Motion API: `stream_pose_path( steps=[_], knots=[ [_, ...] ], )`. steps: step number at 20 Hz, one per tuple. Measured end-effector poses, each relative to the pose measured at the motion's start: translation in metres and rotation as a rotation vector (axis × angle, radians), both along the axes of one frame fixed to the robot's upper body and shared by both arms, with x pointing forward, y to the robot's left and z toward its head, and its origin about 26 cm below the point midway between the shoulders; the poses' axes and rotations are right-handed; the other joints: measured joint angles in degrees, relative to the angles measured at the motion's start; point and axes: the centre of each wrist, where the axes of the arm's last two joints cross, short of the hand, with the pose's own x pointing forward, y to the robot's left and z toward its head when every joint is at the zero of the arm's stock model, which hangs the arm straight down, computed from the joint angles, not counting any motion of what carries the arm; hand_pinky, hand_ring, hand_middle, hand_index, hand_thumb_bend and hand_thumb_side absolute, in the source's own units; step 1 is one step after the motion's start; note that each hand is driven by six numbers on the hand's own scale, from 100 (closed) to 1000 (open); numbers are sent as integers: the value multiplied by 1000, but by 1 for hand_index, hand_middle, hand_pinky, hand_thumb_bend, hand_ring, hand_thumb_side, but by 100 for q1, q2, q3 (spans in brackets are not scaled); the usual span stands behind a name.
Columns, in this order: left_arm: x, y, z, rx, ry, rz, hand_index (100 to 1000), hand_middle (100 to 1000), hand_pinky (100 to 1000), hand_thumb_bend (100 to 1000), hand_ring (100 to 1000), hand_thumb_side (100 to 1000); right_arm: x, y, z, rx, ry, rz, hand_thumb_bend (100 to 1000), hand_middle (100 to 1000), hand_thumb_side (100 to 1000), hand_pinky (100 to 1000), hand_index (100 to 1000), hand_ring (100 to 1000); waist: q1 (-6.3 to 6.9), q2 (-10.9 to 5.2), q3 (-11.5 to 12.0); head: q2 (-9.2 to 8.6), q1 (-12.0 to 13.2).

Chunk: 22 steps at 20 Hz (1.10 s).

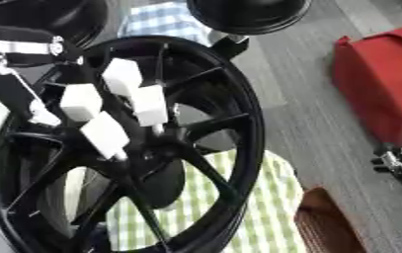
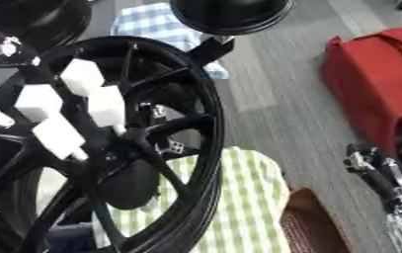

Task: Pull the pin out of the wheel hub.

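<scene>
The black wheel hub (image 1: 206, 148) stood upright at centre-left over a green checked cloth (image 1: 264, 207). White blocks (image 1: 123, 76) sat at its spokes; whether any was the pin was unclear. The left hand's (image 1: 10, 89) fingers could not be judged. The right hand (image 2: 379, 170) showed at the right edge, its fingers indistinct.

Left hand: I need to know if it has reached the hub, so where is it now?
Left eye view, upper left: the left hand is at the black wheel's rim, short of the hub, its white fingertips among the spokes.
</scene>
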Motion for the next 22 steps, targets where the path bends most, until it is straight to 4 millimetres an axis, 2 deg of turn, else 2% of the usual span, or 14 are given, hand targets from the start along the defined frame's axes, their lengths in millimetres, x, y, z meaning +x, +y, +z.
stream_pose_path(
  steps=[3,7,10,13,17,22],
  knots=[
    [1,-3,-1,-2,3,-2,655,483,712,499,573,111,1,0,1,0,-2,1,210,653,529,660,724,650,0,0,-3,0,0],
    [2,-4,-2,-13,1,7,511,349,652,387,479,100,1,0,1,1,-2,0,211,653,529,660,724,650,0,0,-4,0,-1],
    [1,-5,-1,-19,-3,16,451,292,639,361,451,100,1,0,1,1,-1,-1,212,652,529,660,723,649,0,0,-4,0,-5],
    [-3,-7,3,-33,-19,10,413,257,626,390,426,100,1,0,1,1,-1,-1,213,652,529,660,723,649,0,0,0,0,-15],
    [-15,-3,22,-97,-79,10,401,241,630,418,418,100,1,0,1,1,0,-3,214,651,528,660,723,648,0,0,13,0,-49],
    [-38,11,62,-255,-224,27,395,227,640,446,411,100,-1,0,-1,2,6,-10,216,651,526,660,723,648,-4,-2,94,8,-98]
  ],
)
